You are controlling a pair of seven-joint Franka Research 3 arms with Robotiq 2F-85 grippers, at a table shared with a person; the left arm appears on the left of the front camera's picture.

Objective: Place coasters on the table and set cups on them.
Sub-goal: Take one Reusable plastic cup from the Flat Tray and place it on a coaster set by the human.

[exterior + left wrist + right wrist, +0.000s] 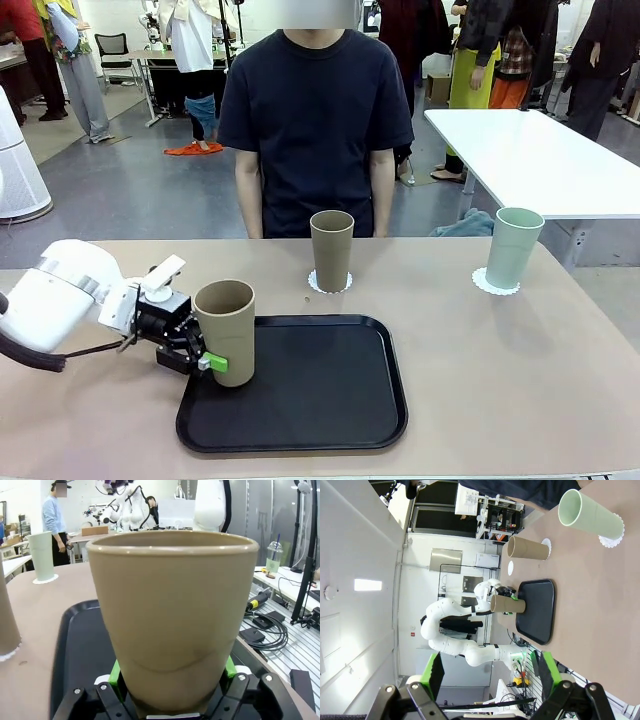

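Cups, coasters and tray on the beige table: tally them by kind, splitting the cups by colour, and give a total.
Tan-brown cups: 2
Mint green cup: 1
White scalloped coasters: 3
Black tray: 1
Total: 7

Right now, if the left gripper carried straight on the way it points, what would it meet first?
The left gripper is already shut on the tan cup at the black tray's left edge. Beyond the cup its line seems to cross bare tray, though depth is unclear.
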